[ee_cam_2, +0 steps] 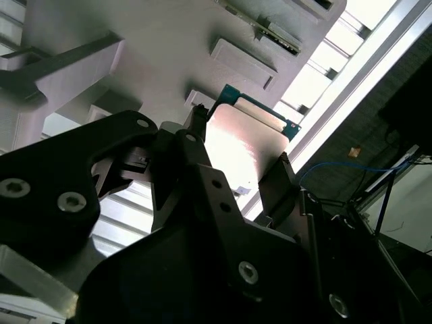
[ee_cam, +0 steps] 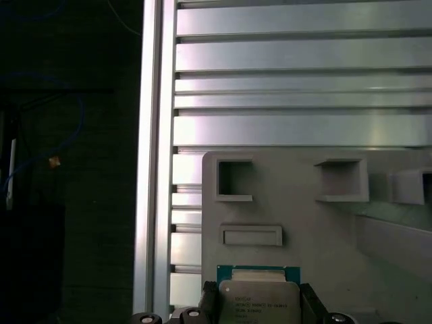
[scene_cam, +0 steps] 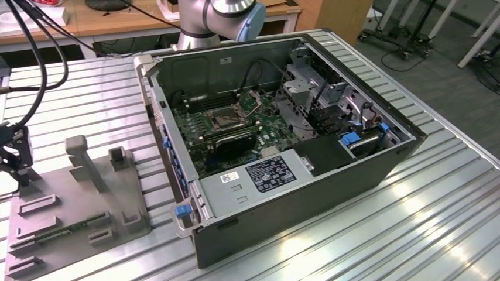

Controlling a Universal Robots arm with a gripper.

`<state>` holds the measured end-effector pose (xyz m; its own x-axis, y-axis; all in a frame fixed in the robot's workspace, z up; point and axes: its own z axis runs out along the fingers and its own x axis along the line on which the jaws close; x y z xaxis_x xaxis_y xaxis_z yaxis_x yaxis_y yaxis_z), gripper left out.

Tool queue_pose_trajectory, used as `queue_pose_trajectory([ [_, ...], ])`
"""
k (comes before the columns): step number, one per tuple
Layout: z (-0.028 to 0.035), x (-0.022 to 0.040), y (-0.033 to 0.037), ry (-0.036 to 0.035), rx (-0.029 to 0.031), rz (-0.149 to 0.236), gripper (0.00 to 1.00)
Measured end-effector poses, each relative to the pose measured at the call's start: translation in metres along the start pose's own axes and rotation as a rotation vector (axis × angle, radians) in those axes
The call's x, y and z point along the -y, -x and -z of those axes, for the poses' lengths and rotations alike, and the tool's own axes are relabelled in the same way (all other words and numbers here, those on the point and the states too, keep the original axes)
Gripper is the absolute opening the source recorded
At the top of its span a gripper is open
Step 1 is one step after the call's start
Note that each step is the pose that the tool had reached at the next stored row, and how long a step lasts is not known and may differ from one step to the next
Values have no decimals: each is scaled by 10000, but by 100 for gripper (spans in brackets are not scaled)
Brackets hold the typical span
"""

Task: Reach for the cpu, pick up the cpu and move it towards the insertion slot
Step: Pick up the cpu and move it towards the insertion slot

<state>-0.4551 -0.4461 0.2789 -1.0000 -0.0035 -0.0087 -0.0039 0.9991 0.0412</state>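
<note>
Black metal links of the gripper [ee_cam_2: 239, 160] crowd the foreground in the second wrist view, and between its two dark fingers [ee_cam_2: 278, 177] sits the cpu [ee_cam_2: 233, 138], a small flat square chip with a pale silvery metal face and a thin green board edge. We see the fingers pressed against opposite sides of the chip, so we read the gripper as clamped on the cpu; the first wrist view shows the chip [ee_cam: 260, 300] flanked likewise. Behind it lies the grey moulded plastic tray [ee_cam_2: 155, 47], resting on the ribbed aluminium table [scene_cam: 406, 222]. We cannot tell whether the chip is clear of the tray or touching it. At the exterior view's left the gripper [scene_cam: 17, 161] hangs over the tray, well apart from the insertion slot [scene_cam: 222, 119], a square black socket with a silvery frame on the green motherboard inside the open black computer case [scene_cam: 312, 175]. We judge the main risk to be the hold itself: only thin edges are pinched, so a jolt could tilt or drop the chip. If it is seated in a recess, a sideways move could scrape or jam it. The case's pale wall [scene_cam: 161, 117] stands between tray and socket and could be clipped on a low path; loose black cables [scene_cam: 37, 61] above the gripper could snag.
</note>
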Motion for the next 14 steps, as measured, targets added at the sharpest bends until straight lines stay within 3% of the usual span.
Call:
queue_pose_trajectory([
  [7, 6, 0, 11, -1, -3, 1, 55],
  [14, 1, 0, 65, -1, -2, 0, 55],
])
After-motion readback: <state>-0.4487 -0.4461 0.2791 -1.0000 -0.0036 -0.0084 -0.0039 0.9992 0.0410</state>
